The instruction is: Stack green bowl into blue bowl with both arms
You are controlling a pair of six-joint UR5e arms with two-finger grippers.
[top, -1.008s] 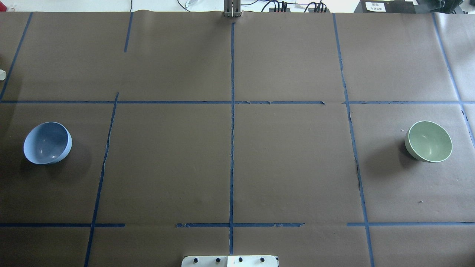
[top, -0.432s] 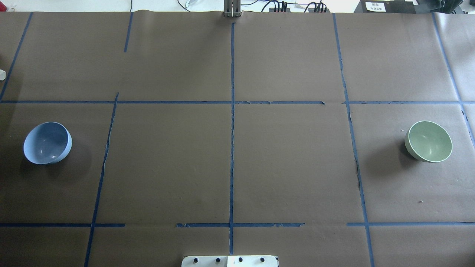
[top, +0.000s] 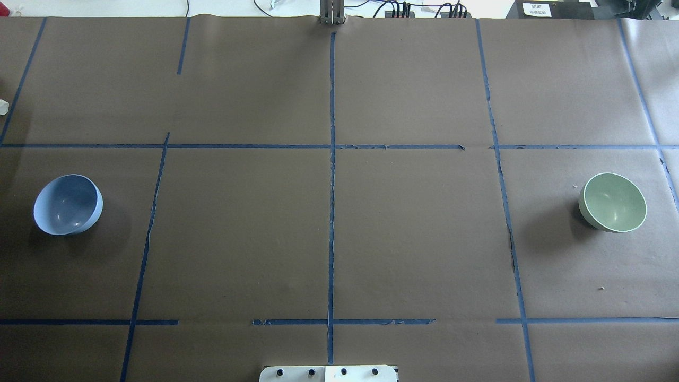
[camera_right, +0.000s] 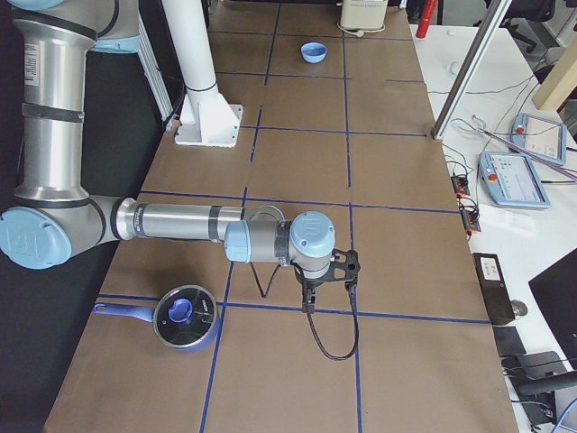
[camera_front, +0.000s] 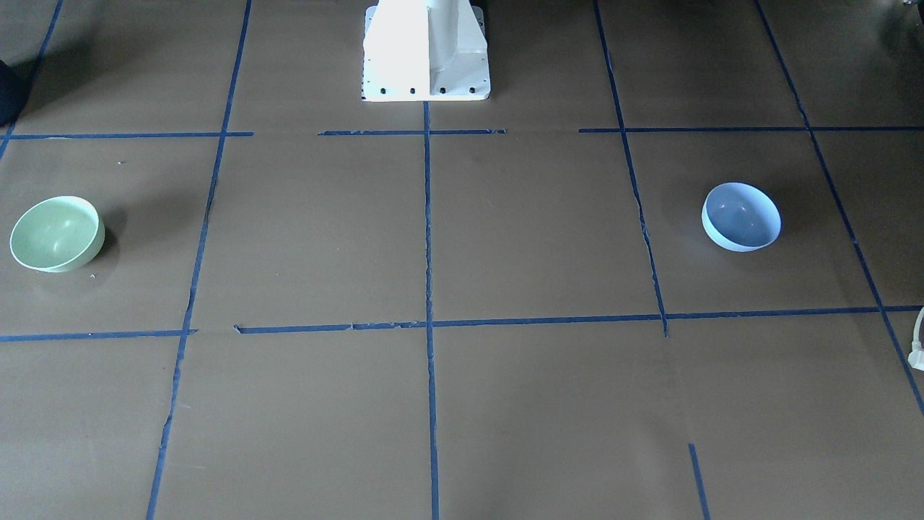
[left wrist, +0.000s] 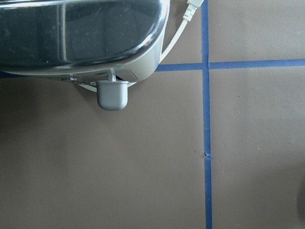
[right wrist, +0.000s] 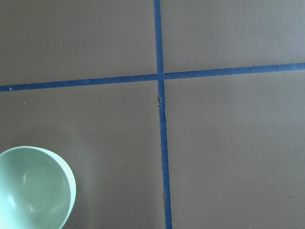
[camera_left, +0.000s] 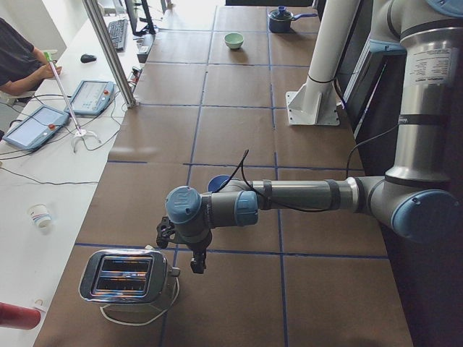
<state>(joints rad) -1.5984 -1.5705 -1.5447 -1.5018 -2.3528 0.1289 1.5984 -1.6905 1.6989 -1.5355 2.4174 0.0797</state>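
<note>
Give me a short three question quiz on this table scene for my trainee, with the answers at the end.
1. True or false: the green bowl sits inside the blue bowl.
2. The green bowl lies on the robot's: A left, B right, C centre.
3. Fill in: the left wrist camera looks down on a shiny ____.
Key: 1 false, they stand far apart; 2 B; 3 toaster.

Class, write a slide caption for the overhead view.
Unstacked: blue bowl and green bowl at opposite ends of the table.

Light is bright and even, shadows soft
</note>
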